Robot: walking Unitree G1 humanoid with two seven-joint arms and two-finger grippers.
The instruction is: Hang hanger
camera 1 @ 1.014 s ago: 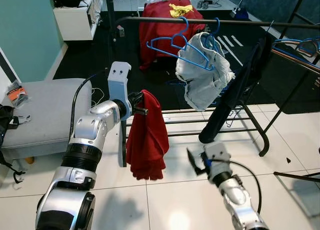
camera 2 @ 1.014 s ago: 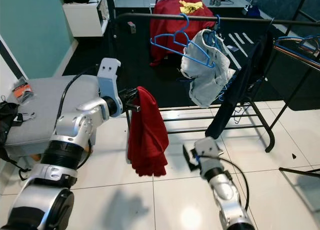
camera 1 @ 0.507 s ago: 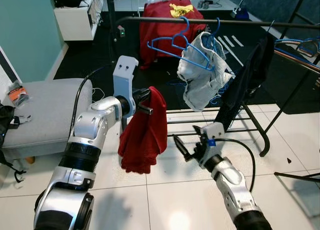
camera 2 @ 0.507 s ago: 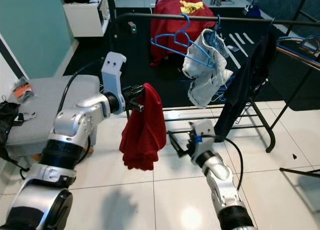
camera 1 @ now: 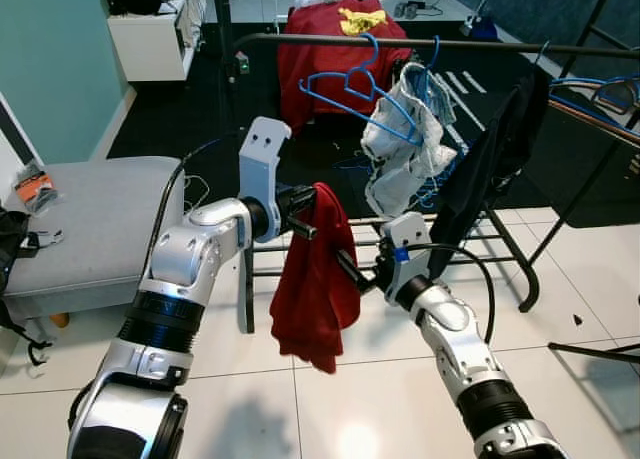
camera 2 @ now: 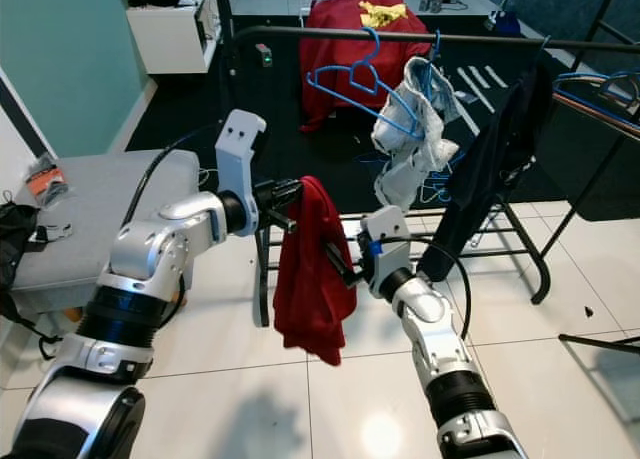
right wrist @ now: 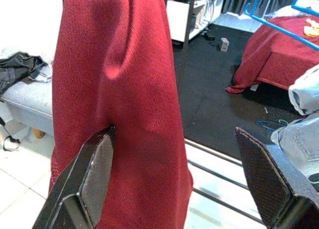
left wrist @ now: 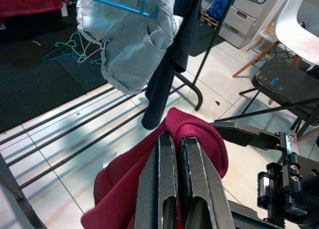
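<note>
Your left claw is clamped on the top fold of the red garment, holding it up in front of the clothes rail and below it. No hanger can be made out inside the cloth. Since a second ago you have carried the garment towards your right claw, and it hangs lower and straighter than it did half a second back. Your right claw has risen a little to the garment's side; its fingers stand wide apart, one against the red cloth. On the rail itself, the empty blue hanger hangs beside the pale jeans. Judging from this, you're set for a two-handed hold, with the hanging itself not yet begun.
</note>
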